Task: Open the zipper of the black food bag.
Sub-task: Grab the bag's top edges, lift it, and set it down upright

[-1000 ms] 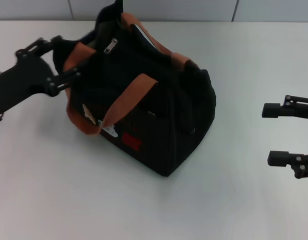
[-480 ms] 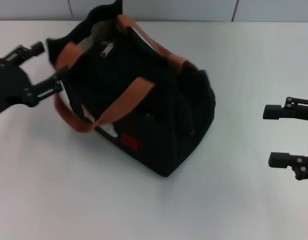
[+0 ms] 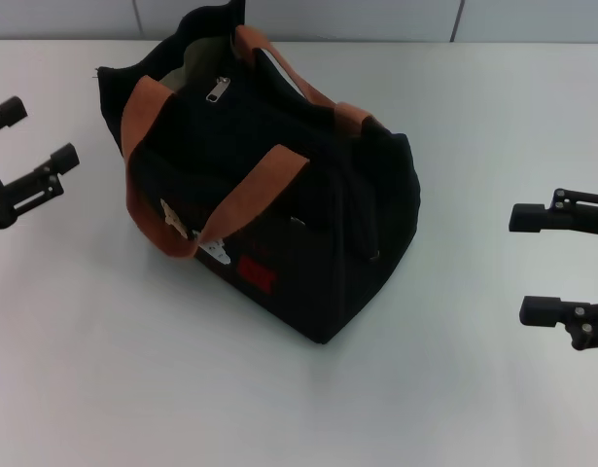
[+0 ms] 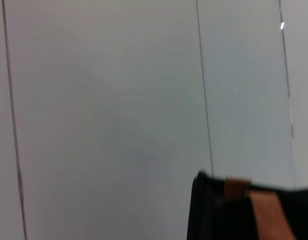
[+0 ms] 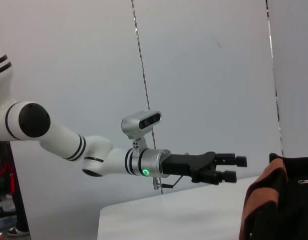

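Standing open-topped on the table, bag with both grippers clear of it

The black food bag [image 3: 269, 204] sits on the white table [image 3: 454, 389], nearer the far edge and left of its middle, its mouth gaping at the far-left end so the pale lining [image 3: 196, 68] shows. The zipper [image 3: 218, 89] has its silver pull tab lying on the black top panel just below that opening. Two orange-brown handles [image 3: 235, 199] drape over the top and front, and a red label [image 3: 255, 275] sits low on the front face. The left gripper [image 3: 34, 146] hangs near the table's left edge, apart from the bag, fingers spread wide and empty. The right gripper [image 3: 537, 263] waits by the right edge, well apart from the bag, also spread wide and holding nothing.
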`<state>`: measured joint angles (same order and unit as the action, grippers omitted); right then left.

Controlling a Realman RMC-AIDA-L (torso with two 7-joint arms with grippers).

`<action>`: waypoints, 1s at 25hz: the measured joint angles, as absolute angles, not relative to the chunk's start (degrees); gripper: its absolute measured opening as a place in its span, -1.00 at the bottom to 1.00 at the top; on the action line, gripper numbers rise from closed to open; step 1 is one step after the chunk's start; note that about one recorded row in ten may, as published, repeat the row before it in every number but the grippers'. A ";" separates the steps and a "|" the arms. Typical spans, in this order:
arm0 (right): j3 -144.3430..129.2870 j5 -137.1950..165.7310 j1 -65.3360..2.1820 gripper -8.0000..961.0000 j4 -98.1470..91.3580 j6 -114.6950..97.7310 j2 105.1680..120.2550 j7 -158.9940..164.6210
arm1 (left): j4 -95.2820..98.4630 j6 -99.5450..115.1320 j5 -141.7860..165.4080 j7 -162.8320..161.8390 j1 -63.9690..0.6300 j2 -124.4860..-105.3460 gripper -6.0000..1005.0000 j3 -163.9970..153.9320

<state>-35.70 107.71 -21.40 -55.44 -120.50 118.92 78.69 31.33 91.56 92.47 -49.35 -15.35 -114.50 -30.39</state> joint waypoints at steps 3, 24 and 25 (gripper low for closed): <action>-35.81 107.72 -21.33 0.68 -55.58 -120.48 118.87 78.71 | 31.36 89.58 95.26 -49.10 -16.33 -114.33 0.49 -30.56; -36.65 109.25 -21.47 0.66 -55.66 -120.46 118.91 77.60 | 27.59 82.86 105.50 -40.19 -27.02 -118.44 0.45 -32.12; -36.64 109.25 -21.42 0.66 -55.66 -120.48 118.91 77.52 | 27.03 83.15 105.12 -39.29 -27.02 -118.53 0.45 -31.97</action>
